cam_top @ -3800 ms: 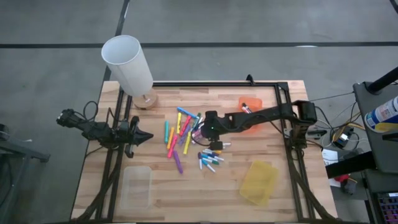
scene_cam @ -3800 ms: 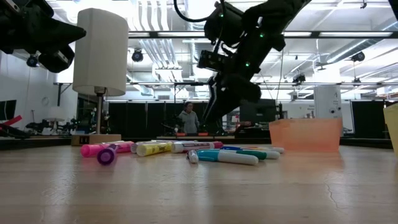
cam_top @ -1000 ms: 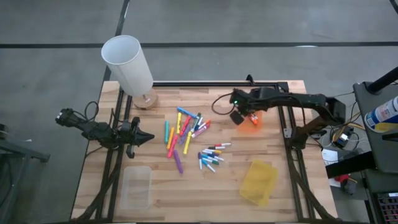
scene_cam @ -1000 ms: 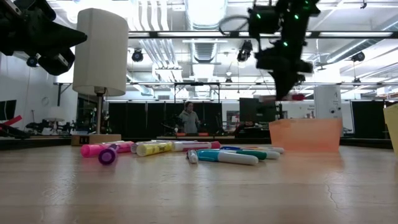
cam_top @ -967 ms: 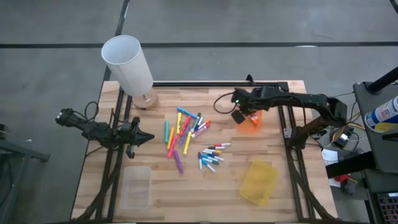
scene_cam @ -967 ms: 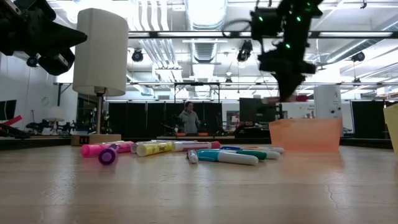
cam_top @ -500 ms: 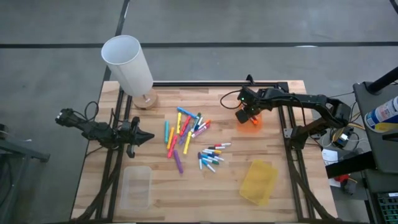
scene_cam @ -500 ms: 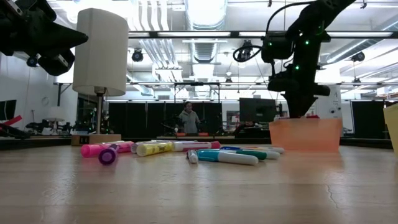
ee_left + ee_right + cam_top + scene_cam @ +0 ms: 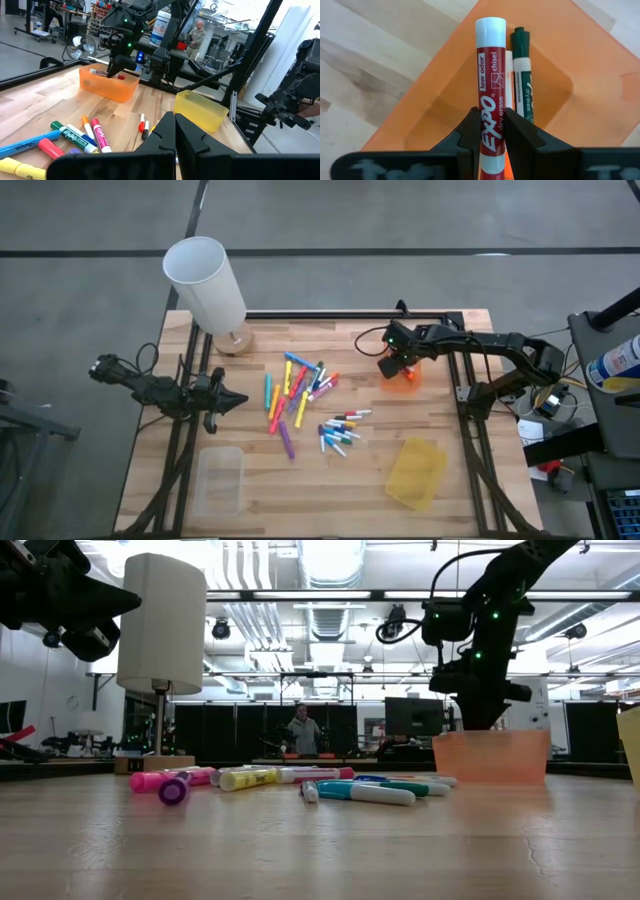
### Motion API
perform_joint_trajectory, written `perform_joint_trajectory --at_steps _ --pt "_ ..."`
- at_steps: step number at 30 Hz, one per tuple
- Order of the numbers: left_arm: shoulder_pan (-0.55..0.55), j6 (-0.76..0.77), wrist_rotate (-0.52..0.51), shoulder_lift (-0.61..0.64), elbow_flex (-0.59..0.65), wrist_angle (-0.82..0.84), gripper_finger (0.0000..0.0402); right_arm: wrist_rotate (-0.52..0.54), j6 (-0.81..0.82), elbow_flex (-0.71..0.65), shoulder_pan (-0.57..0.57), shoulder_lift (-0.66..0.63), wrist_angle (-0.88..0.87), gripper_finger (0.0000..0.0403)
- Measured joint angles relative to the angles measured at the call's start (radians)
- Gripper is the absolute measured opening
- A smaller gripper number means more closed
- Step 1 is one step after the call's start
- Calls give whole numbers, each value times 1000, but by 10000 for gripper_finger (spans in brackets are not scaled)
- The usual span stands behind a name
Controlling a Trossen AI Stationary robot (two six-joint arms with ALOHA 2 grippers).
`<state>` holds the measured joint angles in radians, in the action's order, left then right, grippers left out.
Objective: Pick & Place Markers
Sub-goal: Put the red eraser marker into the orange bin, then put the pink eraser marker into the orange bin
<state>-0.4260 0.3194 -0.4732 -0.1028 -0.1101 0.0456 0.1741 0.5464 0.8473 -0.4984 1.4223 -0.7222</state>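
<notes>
Right gripper point(image 9: 491, 131) clamping a red marker point(image 9: 490, 85) over the orange bin point(image 9: 560, 100); left gripper point(image 9: 174, 131) idling at table edge, fingers pressed together.

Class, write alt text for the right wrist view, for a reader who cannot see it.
The right gripper is shut on a red Expo marker, holding it over the orange bin. A green marker already lies inside the bin, on the wooden table.

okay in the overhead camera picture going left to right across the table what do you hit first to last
Left gripper → lamp → the markers → right gripper, holding a red marker over the orange bin.
</notes>
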Motion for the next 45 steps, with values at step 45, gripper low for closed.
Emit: perform_joint_trajectory --at_steps 45 --pt "0 -2 -13 0 0 0 0 -176 -644 253 356 176 378 184"
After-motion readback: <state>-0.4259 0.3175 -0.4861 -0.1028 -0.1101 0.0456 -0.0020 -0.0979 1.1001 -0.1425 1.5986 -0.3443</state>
